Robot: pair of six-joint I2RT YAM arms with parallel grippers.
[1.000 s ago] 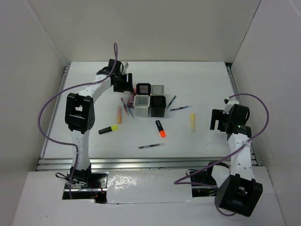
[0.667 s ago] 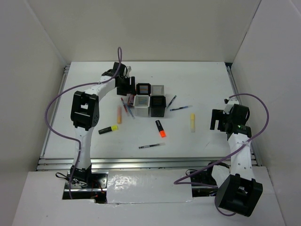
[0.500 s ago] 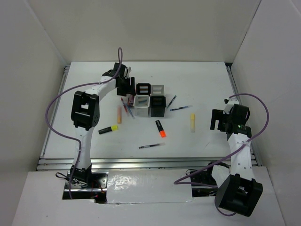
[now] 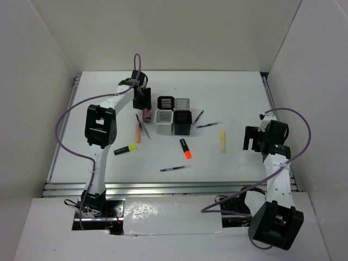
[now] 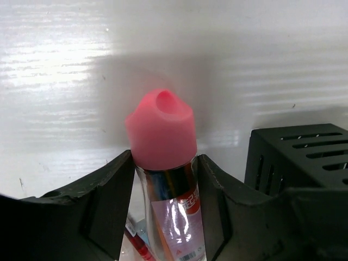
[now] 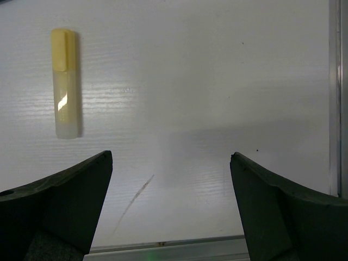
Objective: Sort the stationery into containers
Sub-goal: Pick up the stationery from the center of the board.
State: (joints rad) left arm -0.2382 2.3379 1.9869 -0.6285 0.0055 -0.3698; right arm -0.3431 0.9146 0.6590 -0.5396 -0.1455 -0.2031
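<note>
Though half-open, left pincer [image 5: 164, 160] grips highlighter [image 5: 161, 128] (pink).

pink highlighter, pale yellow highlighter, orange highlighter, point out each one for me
pink highlighter [image 5: 161, 138], left wrist view, on its pink cap
pale yellow highlighter [image 6: 65, 87], right wrist view, on its barrel
orange highlighter [image 4: 186, 148], top external view, mid body

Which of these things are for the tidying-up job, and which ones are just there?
For the job: pink highlighter, orange highlighter, yellow highlighter, pale yellow highlighter, peach highlighter, dark pens, four cups.

Just there: purple cables, metal rail.
</note>
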